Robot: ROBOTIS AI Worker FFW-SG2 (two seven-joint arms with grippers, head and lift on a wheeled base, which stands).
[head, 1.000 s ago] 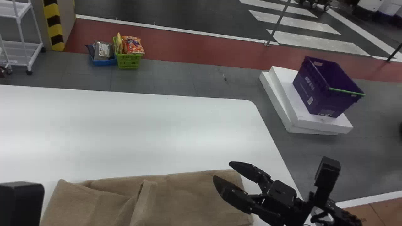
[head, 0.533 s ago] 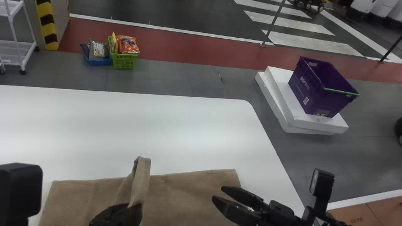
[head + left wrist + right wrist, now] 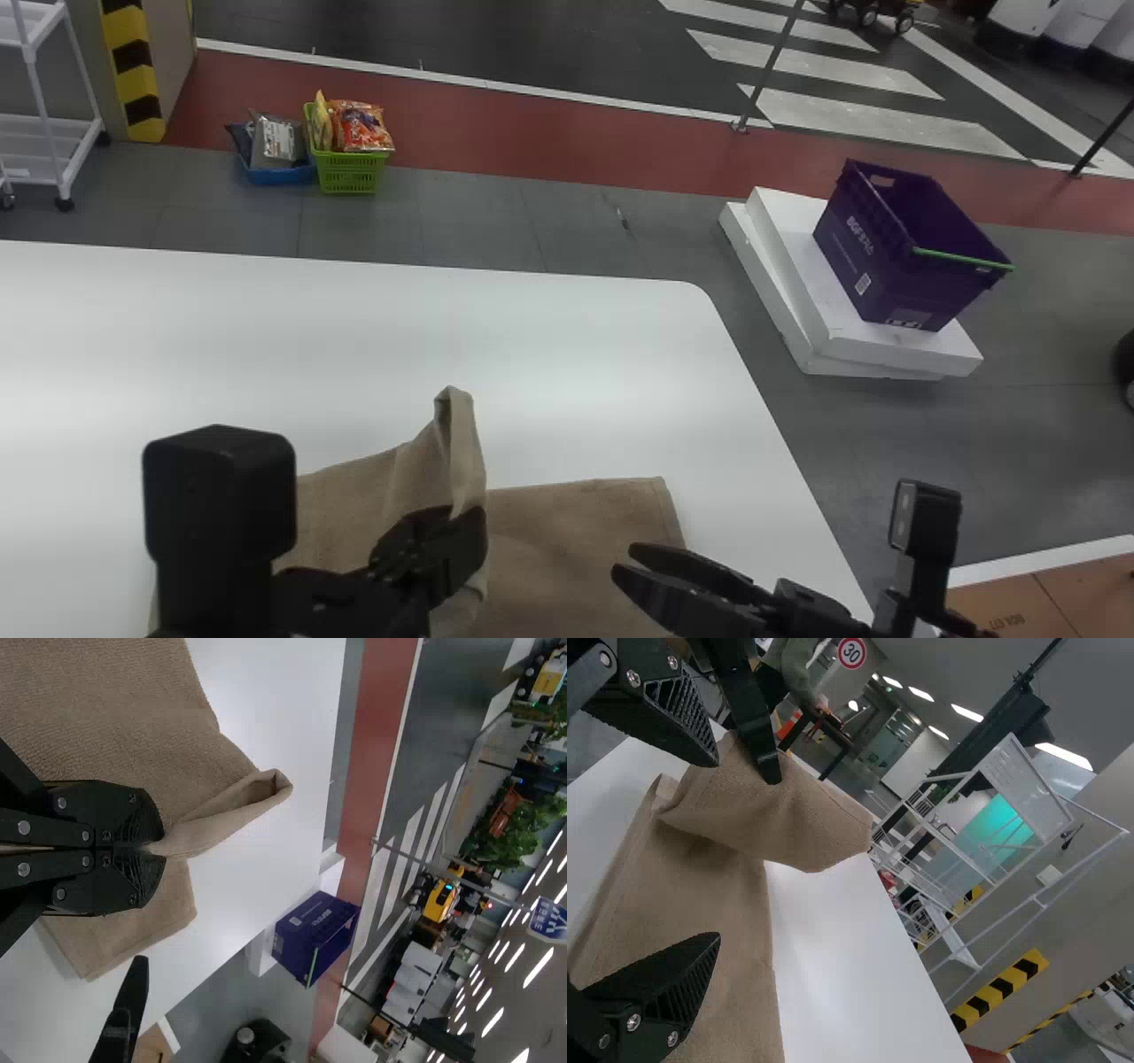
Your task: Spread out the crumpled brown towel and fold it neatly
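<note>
We find the brown towel (image 3: 576,532) on the white table (image 3: 567,372), its right part laid flat, its left part raised. By our reading, the spreading is largely done and a fold is under way; laying the flap down, aligning its edges and smoothing remain. The left gripper (image 3: 158,850) pinches the raised cloth between pressed-together fingers, a creased loop jutting past the tips. The right gripper (image 3: 625,560) has its jaws spread near the flat end, no cloth pinched between them.

Towel (image 3: 576,532) partly hidden behind left hand (image 3: 468,525), cut off below, table (image 3: 354,354) cropped left
</note>
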